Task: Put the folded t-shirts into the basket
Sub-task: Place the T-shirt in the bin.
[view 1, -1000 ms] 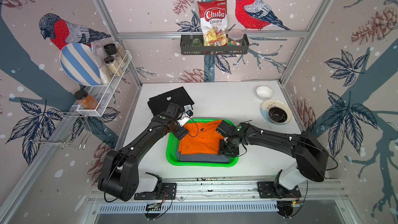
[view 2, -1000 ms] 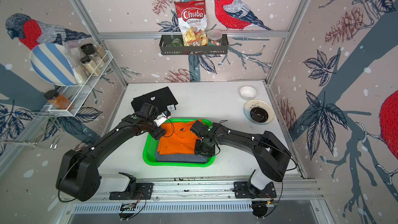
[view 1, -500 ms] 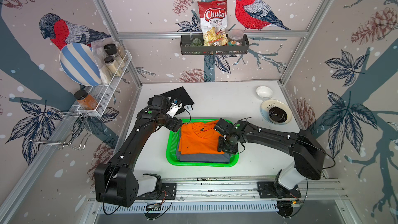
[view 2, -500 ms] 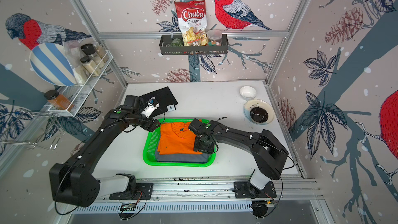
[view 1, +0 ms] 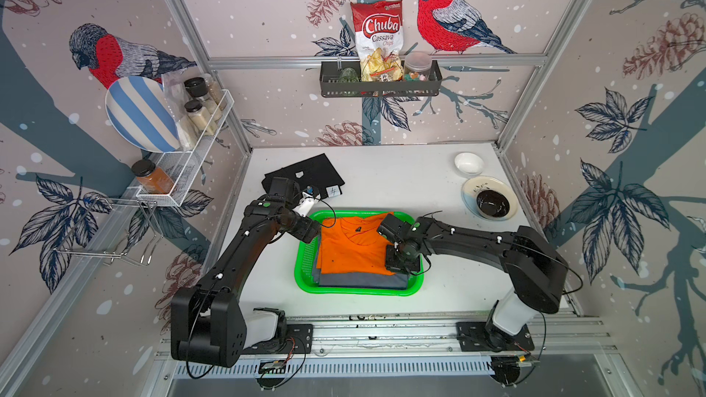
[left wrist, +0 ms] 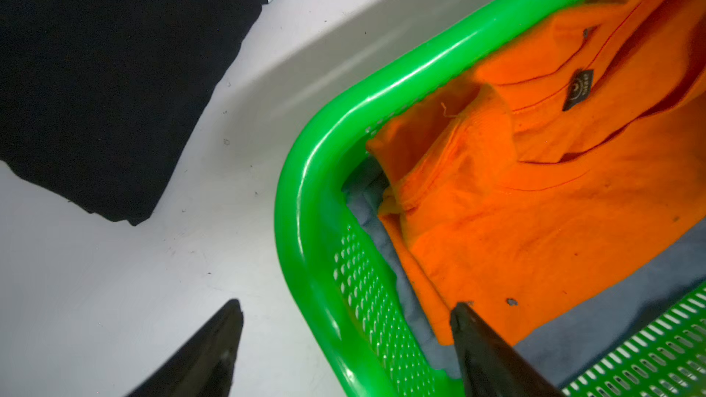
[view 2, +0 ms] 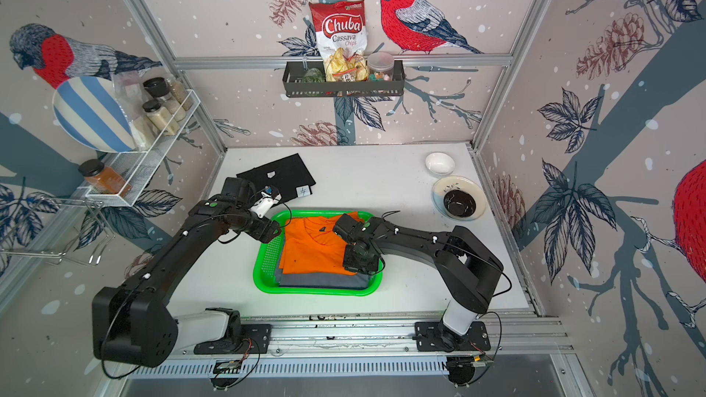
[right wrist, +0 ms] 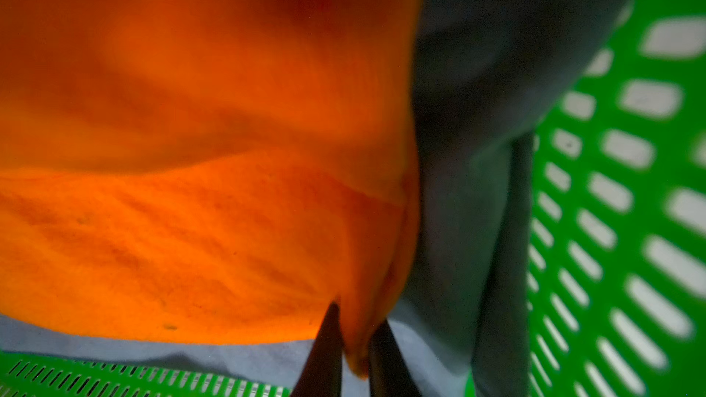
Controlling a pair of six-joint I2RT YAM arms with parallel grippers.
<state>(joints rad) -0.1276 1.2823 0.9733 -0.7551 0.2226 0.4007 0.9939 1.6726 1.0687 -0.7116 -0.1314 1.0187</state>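
Orange shirt (view 1: 351, 250) collar toward back wall; right claw (right wrist: 357, 316) pinching its corner; left claw (left wrist: 345, 303) apart.

The chip bag (view 1: 376, 38) reads "Chuba Cassava Chips". The white paper tag (view 1: 334, 191) on the black t-shirt (view 1: 305, 173) shows a pen mark, maybe a 4. The neck label (left wrist: 578, 89) on the orange t-shirt (left wrist: 535, 223) is too small to read.

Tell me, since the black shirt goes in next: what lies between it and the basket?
Only bare tabletop separates the black t-shirt from the basket, seen in the left wrist view.
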